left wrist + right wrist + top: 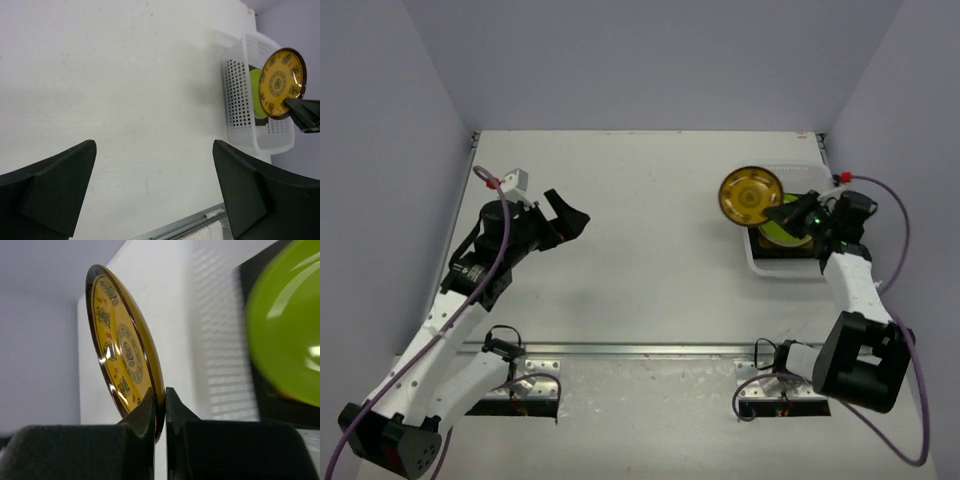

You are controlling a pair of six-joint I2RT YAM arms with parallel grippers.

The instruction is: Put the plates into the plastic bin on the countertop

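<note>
My right gripper (783,212) is shut on the rim of a round amber-patterned plate (750,196), holding it on edge above the left end of the translucent plastic bin (756,258). In the right wrist view the plate (122,345) stands nearly upright, pinched between my fingers (144,412). A lime green plate (782,232) lies in the bin on a dark square plate; both show in the right wrist view (285,330). The left wrist view shows the bin (240,105) and the held plate (282,82) far off. My left gripper (567,214) is open and empty over the white countertop (650,250).
A metal rail (640,349) runs along the countertop's near edge. Grey walls close in the left, back and right sides. A purple cable (902,240) loops beside the right arm.
</note>
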